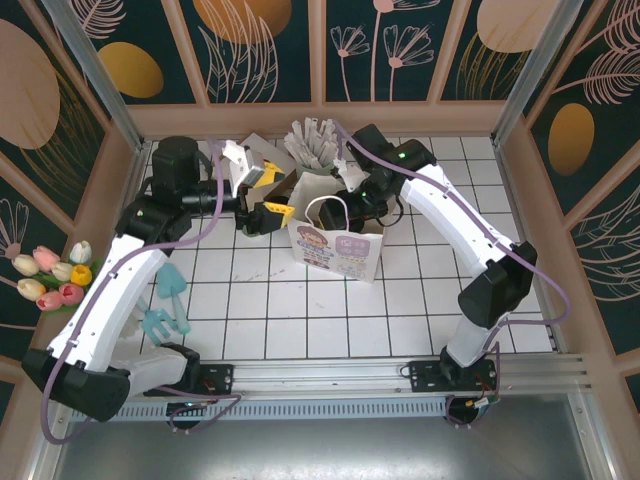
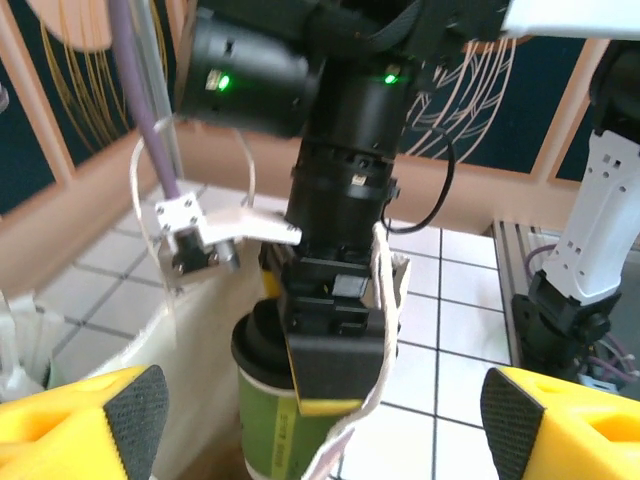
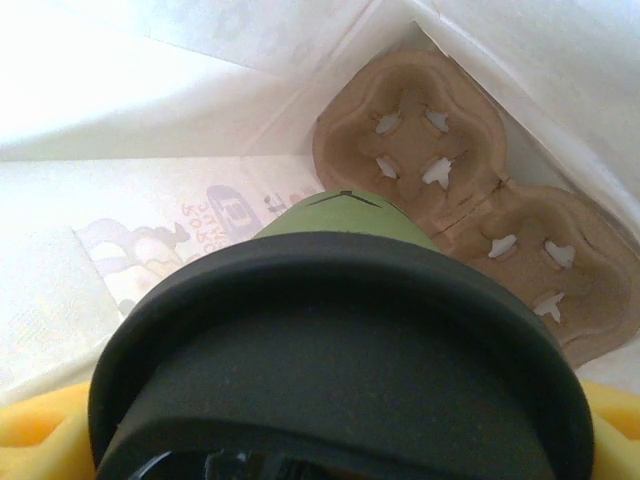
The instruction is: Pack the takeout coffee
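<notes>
Half the takeout coffee [image 2: 262,418] hides behind the right hand [image 3: 320,445] clamped on it; the left hand [image 2: 325,415] is spread apart.

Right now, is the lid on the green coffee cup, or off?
On: a black round lid caps the dark green paper cup.

Green takeout coffee [image 3: 345,215], black lid [image 3: 330,340]

Green takeout coffee [image 3: 340,380] upright in bag [image 3: 150,120]
</notes>
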